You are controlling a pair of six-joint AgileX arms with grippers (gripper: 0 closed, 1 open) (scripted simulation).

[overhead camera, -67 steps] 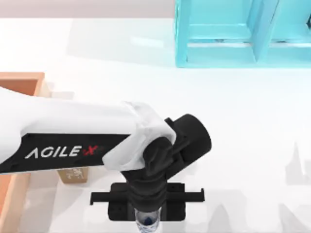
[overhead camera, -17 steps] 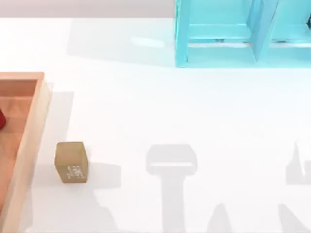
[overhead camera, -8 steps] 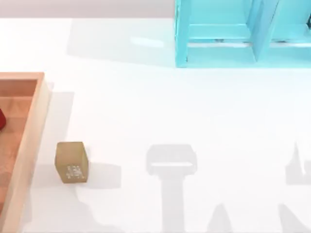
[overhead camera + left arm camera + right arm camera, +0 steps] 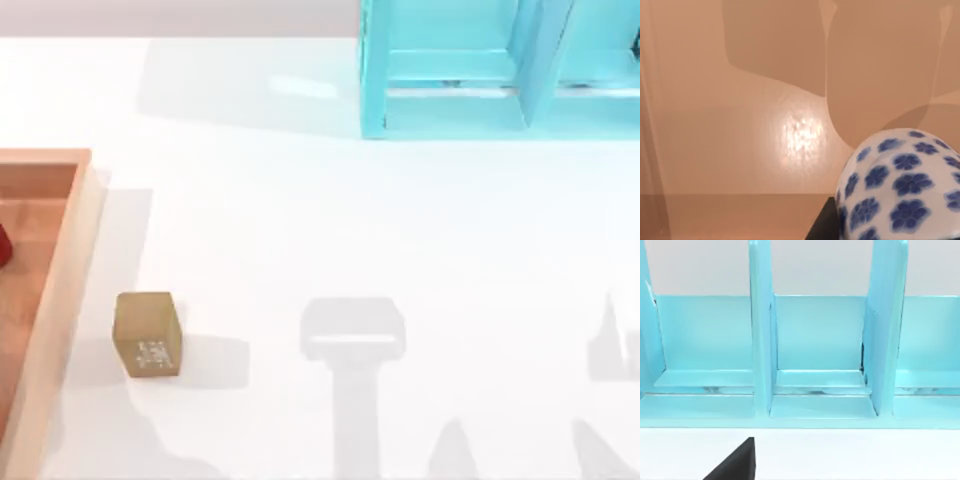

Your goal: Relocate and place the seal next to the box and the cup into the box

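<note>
The seal [image 4: 148, 334], a tan block with white carving on its near face, stands on the white table just right of the box [image 4: 62, 290] and apart from its light-wood wall. In the left wrist view the white cup [image 4: 900, 175] with blue flowers sits close to the camera, held in my left gripper [image 4: 900, 227] above the box's orange floor [image 4: 740, 125]. One dark finger [image 4: 821, 225] shows beside the cup. A dark part of my right gripper [image 4: 735, 465] shows in the right wrist view, facing the turquoise shelf.
A turquoise shelf structure [image 4: 480, 70] stands at the table's back right. A red object [image 4: 3, 245] lies in the box at the top view's left edge. Arm shadows fall on the front of the table.
Four seconds ago my left arm reached over the front middle of the table with the cup in its gripper. It has since left the top view, carrying the cup over the box. The seal has stayed put.
</note>
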